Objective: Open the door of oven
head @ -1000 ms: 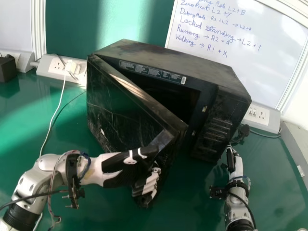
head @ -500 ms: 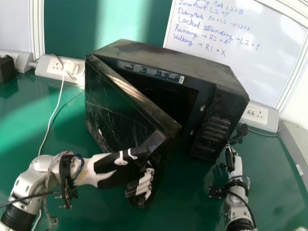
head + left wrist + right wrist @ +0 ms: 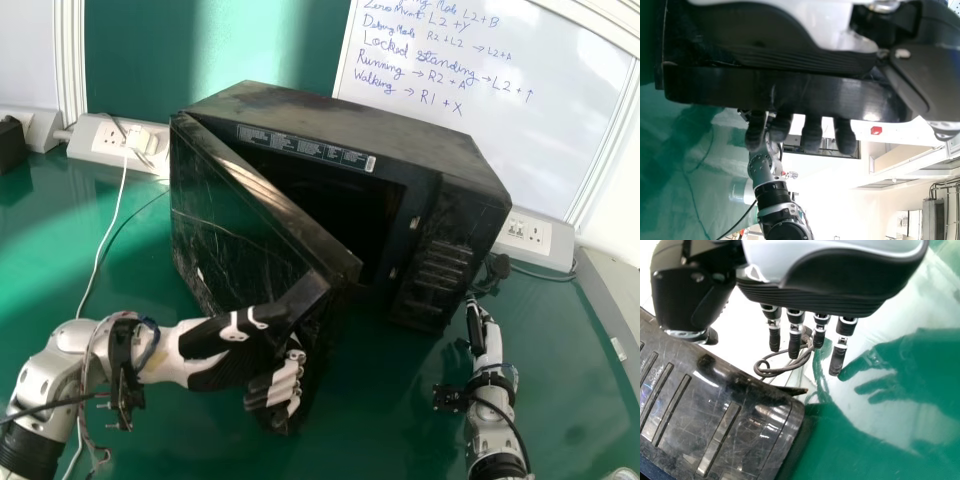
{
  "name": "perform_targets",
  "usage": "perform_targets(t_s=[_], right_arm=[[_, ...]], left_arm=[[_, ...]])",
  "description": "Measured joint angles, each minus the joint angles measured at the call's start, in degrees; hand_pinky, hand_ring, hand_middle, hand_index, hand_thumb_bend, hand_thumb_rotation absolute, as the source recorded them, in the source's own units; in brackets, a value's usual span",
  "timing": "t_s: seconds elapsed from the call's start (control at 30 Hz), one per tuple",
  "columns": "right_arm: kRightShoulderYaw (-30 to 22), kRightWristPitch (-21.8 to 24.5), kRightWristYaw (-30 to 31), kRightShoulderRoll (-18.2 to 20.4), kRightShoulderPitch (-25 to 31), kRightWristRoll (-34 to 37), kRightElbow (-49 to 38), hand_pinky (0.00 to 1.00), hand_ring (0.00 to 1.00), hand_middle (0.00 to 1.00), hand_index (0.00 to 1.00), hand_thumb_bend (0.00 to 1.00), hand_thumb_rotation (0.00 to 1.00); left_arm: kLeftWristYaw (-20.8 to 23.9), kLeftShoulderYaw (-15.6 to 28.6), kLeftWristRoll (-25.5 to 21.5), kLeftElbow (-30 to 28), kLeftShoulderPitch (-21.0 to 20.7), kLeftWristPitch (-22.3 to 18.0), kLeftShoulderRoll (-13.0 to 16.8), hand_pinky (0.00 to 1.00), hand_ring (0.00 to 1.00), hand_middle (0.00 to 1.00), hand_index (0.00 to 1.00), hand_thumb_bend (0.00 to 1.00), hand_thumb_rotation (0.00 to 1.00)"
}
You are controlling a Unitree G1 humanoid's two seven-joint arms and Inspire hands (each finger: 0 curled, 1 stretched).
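The black oven (image 3: 400, 150) stands with its door (image 3: 235, 235) ajar, swung out toward me on the left; a dark gap shows behind it. My left hand (image 3: 215, 355) is at the door's free edge, fingers curled round it and thumb along the outer face. In the left wrist view the fingers of the left hand (image 3: 812, 135) show past the edge of the door (image 3: 785, 92). Beside the oven's right front corner is my right hand (image 3: 480, 335), open. In the right wrist view the right hand (image 3: 840, 290) has straight fingers near the oven's button panel (image 3: 730, 415), apart from it.
Socket strips (image 3: 105, 150) lie behind the oven at left and right (image 3: 530, 238). A white cable (image 3: 112, 225) runs down the left side of the green table (image 3: 380, 420). A plug and dark cable (image 3: 498, 268) are near the oven's right side. A whiteboard (image 3: 500, 130) leans behind.
My left hand has moved left with the door's free edge, and the door stands a little wider from the oven. The head view has shifted slightly. My right hand has kept its pose.
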Motion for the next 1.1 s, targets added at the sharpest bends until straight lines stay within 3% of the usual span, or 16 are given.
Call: perform_targets(t_s=[0.27,0.6,0.7,0.83,1.1], right_arm=[[-0.1,0.0,0.0,0.0,-0.1,0.0,0.0,0.78,0.87,0.93,0.94,0.67,1.0],[0.2,0.0,0.0,-0.1,-0.1,0.0,0.0,0.79,0.88,0.92,0.94,0.65,1.0],[0.2,0.0,0.0,-0.1,-0.1,0.0,0.0,0.81,0.88,0.92,0.94,0.7,1.0],[0.2,0.0,0.0,-0.1,-0.1,0.0,0.0,0.76,0.85,0.92,0.93,0.65,1.0],[0.1,0.1,0.0,-0.1,-0.1,0.0,0.0,0.77,0.86,0.92,0.93,0.64,0.99]], left_arm=[[-0.2,1.5,0.0,1.0,0.1,-0.4,0.3,0.0,0.01,0.05,0.09,0.63,0.71],[-0.3,3.0,0.0,-1.4,1.7,2.2,1.0,0.0,0.0,0.04,0.07,0.65,0.69],[-0.3,3.5,0.0,-2.4,2.2,3.0,1.1,0.0,0.0,0.04,0.07,0.64,0.69],[-0.3,4.0,0.0,-2.8,2.7,3.1,1.2,0.0,0.0,0.04,0.07,0.66,0.75],[-0.8,5.0,-0.5,-3.6,3.9,2.9,1.6,0.0,0.02,0.07,0.11,0.63,0.71]])
